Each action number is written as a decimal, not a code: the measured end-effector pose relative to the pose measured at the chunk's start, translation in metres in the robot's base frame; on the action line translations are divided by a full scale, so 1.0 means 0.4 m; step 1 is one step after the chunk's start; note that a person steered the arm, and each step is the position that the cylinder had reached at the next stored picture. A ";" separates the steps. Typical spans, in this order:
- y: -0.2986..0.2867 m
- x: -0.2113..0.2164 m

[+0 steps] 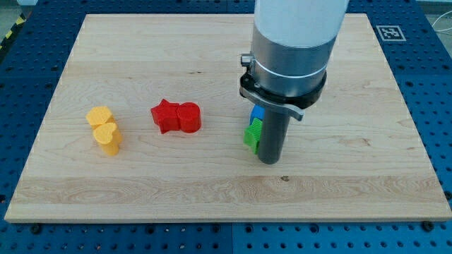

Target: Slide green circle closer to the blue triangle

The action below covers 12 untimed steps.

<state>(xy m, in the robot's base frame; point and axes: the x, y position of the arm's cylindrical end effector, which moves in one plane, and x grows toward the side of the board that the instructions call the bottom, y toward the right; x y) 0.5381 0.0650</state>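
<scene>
Camera view: a wide grey and white arm housing (293, 49) is seen coming down from the view's top, ending in a dark rod. There is no gripper, so no jaw state can be told. The tip (269, 161) rests on the wooden board (212, 190), touching the right side of a green block (252, 134). That block's shape is mostly hidden by the rod; it is judged to be a green star. Just above it, touching or nearly so, a blue block (258, 112) is partly visible, presumably the blue triangle.

The two blocks are already seen side by side, but the green circle is not in view, so the task is not judged done.

Well to the left of the tip, a red star (164, 116) and a red block (189, 117) touch each other. Farther left, two yellow blocks (104, 130) sit together. The board lies on a blue perforated table (438, 85). A fiducial marker (389, 32) is fixed at the board's upper right corner.
</scene>
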 end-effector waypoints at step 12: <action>0.194 -0.545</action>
<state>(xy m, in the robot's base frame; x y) 0.3200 0.1428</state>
